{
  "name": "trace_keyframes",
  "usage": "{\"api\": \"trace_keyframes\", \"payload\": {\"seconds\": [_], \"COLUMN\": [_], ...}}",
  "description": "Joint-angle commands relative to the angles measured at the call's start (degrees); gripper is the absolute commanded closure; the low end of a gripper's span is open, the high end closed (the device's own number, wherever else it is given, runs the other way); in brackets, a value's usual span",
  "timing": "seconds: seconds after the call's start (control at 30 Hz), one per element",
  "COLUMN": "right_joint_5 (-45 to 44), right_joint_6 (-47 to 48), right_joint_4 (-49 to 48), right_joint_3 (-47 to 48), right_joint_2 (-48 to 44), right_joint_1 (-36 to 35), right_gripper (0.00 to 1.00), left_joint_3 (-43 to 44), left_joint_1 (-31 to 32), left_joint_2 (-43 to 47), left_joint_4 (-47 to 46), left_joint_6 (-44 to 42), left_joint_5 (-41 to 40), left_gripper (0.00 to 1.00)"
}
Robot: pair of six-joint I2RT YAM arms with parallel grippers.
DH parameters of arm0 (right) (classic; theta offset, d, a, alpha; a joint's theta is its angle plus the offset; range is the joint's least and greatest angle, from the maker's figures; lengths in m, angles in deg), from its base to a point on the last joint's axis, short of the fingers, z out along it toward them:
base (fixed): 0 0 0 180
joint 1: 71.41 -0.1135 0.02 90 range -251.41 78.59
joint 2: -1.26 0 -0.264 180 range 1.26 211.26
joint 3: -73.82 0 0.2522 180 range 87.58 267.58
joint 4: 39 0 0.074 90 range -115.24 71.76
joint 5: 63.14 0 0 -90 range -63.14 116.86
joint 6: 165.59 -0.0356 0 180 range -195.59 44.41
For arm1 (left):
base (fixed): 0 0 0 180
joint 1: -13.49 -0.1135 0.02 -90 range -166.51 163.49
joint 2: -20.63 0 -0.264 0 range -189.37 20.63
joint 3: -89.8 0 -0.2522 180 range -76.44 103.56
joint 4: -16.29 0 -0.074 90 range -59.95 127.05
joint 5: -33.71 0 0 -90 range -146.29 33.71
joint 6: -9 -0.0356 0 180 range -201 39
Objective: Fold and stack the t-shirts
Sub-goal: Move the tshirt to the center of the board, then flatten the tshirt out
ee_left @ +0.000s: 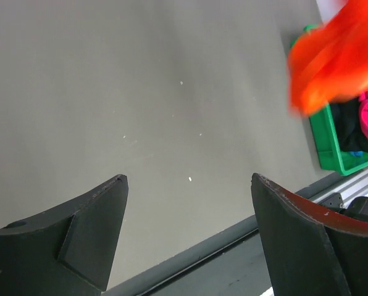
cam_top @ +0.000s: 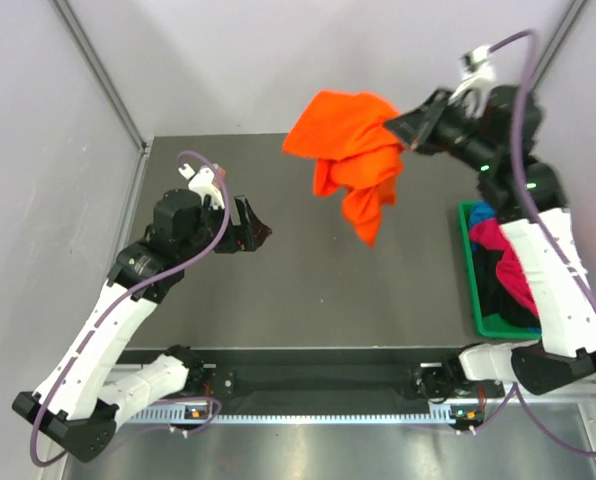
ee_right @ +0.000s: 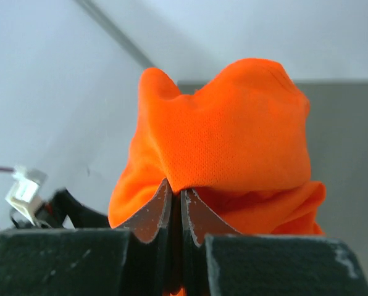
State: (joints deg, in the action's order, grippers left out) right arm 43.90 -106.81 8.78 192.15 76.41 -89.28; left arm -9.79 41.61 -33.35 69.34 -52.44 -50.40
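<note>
The crumpled vivid orange cloth t-shirt (cam_top: 346,165), pinched by the right gripper (ee_right: 176,196), should be lowered flat for the wide-open left gripper (ee_left: 189,180)

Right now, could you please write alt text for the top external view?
Shut jaws on the right arm hold a crumpled orange t-shirt above the table. The left arm has open, empty jaws; a green bin holds more clothes.

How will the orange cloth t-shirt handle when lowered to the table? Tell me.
Likely floppy: the vivid orange cloth t-shirt hangs in bunched folds from the shut right tool, a tail drooping. Probably light: one thin pinch of fabric carries it all. It may land crumpled, so the open left tool would likely have to help spread it.
</note>
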Motion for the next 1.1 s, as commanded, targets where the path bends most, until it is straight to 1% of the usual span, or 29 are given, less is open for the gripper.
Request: {"api": "trace_keyframes", "payload": {"seconds": [0.0,0.03,0.07,0.1,0.13,0.17,0.2,0.23,0.27,0.37,0.4,0.43,0.47,0.5,0.53,0.6,0.63,0.67,0.7,0.73,0.77,0.8,0.87,0.93,1.0,1.07], "right_joint_5": [-3.2,-4.3,-4.8,-5.5,-7.3,-7.9,-8.1,-8.0,-8.2,-14.0,-19.1,-21.5,-23.8,-26.8,-27.8,-28.2,-27.3,-26.7,-26.2,-25.4,-24.8,-22.7,-19.5,-17.3,-15.8,-16.7], "right_joint_6": [-2.2,-2.5,-3.7,-4.7,-5.3,-6.1,-6.1,-5.9,-5.0,-3.2,-3.2,-3.4,-3.9,-4.1,-4.5,-5.1,-5.3,-5.3,-5.4,-5.7,-5.7,-5.6,-3.7,-1.8,-2.2,-4.9], "right_joint_4": [-9.3,-10.7,-14.1,-15.9,-17.6,-19.8,-20.0,-19.4,-15.7,-9.2,-7.5,-5.6,-1.6,0.1,1.3,1.7,0.4,-0.2,-0.9,-2.5,-3.4,-4.6,-7.7,-10.0,-10.7,-11.1], "right_joint_3": [-14.4,-17.9,-21.4,-27.6,-30.4,-34.5,-35.6,-35.8,-35.6,-33.7,-33.5,-33.0,-32.6,-32.8,-33.5,-37.9,-40.0,-43.9,-45.9,-47.8,-51.5,-53.2,-57.3,-59.3,-62.2,-64.9], "right_joint_2": [0.7,0.9,1.1,1.4,1.9,3.9,5.5,7.2,10.4,11.5,11.0,10.5,9.2,8.4,7.6,4.0,1.7,0.8,0.0,-0.7,-1.8,-2.4,-3.6,-4.8,-5.8,-7.0], "right_joint_1": [-4.7,-5.9,-6.4,-6.9,-8.0,-8.3,-8.7,-8.9,-8.9,-8.9,-8.9,-8.9,-8.8,-8.6,-8.0,-7.6,-7.5,-7.4,-7.3,-7.2,-7.1,-6.8,-6.2,-6.2,-6.1,-5.9], "right_gripper": [1.00,1.00,1.00,1.00,0.94,0.86,0.77,0.67,0.64,0.58,0.57,0.55,0.53,0.52,0.51,0.51,0.51,0.52,0.53,0.57,0.58,0.60,0.61,0.61,0.61,0.61], "left_joint_3": [-0.9,-1.5,-2.9,-3.7,-4.6,-6.5,-7.5,-8.4,-9.8,-12.3,-13.0,-13.8,-15.1,-15.8,-16.5,-18.5,-19.9,-20.6,-21.4,-23.0,-23.8,-24.4,-25.3,-24.5,-24.2,-24.5], "left_joint_1": [-0.3,-0.3,-0.3,-0.3,-0.3,-0.3,-0.3,-0.3,-0.3,-0.3,-0.3,-0.4,-0.3,-0.3,-0.3,-0.3,-0.3,-0.3,-0.3,-0.3,-0.3,-0.1,0.0,0.0,0.0,0.0], "left_joint_2": [1.8,1.9,2.0,2.4,2.5,2.4,2.2,1.9,1.4,-1.2,-1.7,-2.4,-3.8,-4.6,-5.4,-8.3,-9.3,-11.1,-12.0,-12.8,-14.6,-15.4,-18.5,-20.7,-23.8,-26.1], "left_joint_4": [2.4,2.5,2.5,2.3,2.0,1.4,0.9,-0.3,-1.0,-4.9,-6.4,-7.7,-10.4,-11.7,-13.0,-17.2,-18.7,-20.2,-23.9,-25.7,-27.2,-30.6,-32.5,-33.0,-33.2,-34.9], "left_joint_6": [0.4,0.6,0.7,1.1,1.2,1.8,2.0,2.3,2.6,3.8,4.0,4.3,5.0,5.5,5.8,7.2,8.0,9.4,10.0,10.7,12.1,12.7,13.3,12.6,11.9,12.0], "left_joint_5": [-2.0,-2.5,-2.6,-2.8,-3.1,-3.5,-3.5,-3.4,-2.0,1.0,2.6,3.2,3.7,5.2,6.1,8.2,10.0,11.0,11.8,13.6,14.2,14.8,14.9,14.5,13.2,12.4], "left_gripper": [0.14,0.14,0.14,0.14,0.14,0.14,0.14,0.14,0.14,0.14,0.15,0.15,0.15,0.15,0.16,0.18,0.19,0.20,0.20,0.21,0.22,0.22,0.23,0.24,0.26,0.27]}}
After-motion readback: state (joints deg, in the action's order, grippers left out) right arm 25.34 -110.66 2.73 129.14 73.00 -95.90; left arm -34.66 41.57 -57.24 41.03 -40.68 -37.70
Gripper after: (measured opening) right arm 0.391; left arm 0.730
